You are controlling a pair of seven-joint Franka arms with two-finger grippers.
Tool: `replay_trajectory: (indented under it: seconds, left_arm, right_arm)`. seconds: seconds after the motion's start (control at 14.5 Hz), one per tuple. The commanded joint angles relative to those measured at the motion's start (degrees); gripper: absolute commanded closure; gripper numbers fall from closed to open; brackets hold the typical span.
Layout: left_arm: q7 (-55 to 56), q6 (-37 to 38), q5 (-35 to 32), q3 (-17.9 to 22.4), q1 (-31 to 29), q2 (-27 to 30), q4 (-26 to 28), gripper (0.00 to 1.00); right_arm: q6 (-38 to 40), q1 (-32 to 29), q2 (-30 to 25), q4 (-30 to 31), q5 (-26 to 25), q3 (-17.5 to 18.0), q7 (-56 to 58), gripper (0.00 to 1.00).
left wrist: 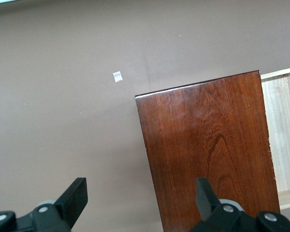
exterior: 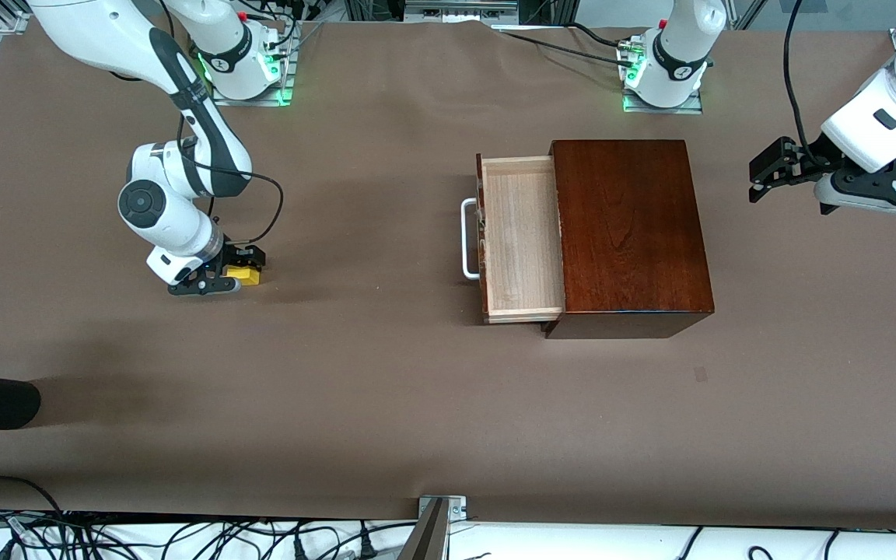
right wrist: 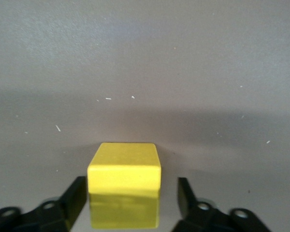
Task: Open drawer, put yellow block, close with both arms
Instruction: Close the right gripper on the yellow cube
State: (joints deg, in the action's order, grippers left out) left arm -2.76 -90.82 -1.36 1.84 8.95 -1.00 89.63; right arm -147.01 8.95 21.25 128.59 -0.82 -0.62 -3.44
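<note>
Two arms in view. The right gripper (exterior: pixel 232 272) sits low at the surface (exterior: pixel 386 404), left-centre of the front view, with the yellow block (exterior: pixel 245 274) between its jaws. In the right wrist view the block (right wrist: pixel 124 191) rests on the surface; one finger (right wrist: pixel 73 198) is touching or nearly touching its side, the other stands slightly apart with a visible gap (jaws around the block, not yet clamped on it). The drawer (exterior: pixel 518 237) is pulled out of the dark wooden box (exterior: pixel 627 233) at centre frame, its tray bare, white handle (exterior: pixel 467 237) pointing toward the block. The left gripper (exterior: pixel 767 175) hovers at the right edge of the frame, jaws spread and holding nothing; the left wrist view looks down at the box (left wrist: pixel 208 150).
</note>
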Motion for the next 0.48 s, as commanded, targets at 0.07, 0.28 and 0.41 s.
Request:
replay_trajectory:
  seconds: [0.07, 0.28, 0.41]
  left_arm:
    - [-0.1, 0.5, 1.4, 0.2, -0.2, 0.0, -0.8, 0.00]
    - [0.7, 1.3, 1.5, 0.4, -0.4, 0.0, -0.6, 0.00]
    - [0.9, 1.3, 1.2, 0.2, -0.5, -0.1, -1.0, 0.00]
  right_arm:
    - [-1.1, -0.6, -0.6, 0.6, 0.1, 0.1, 0.3, 0.68]
    - [-0.6, -0.4, -2.3, -0.4, 0.0, 0.2, 0.5, 0.97]
    - [2.3, -0.3, -4.5, -2.0, -0.6, 0.5, 1.5, 1.00]
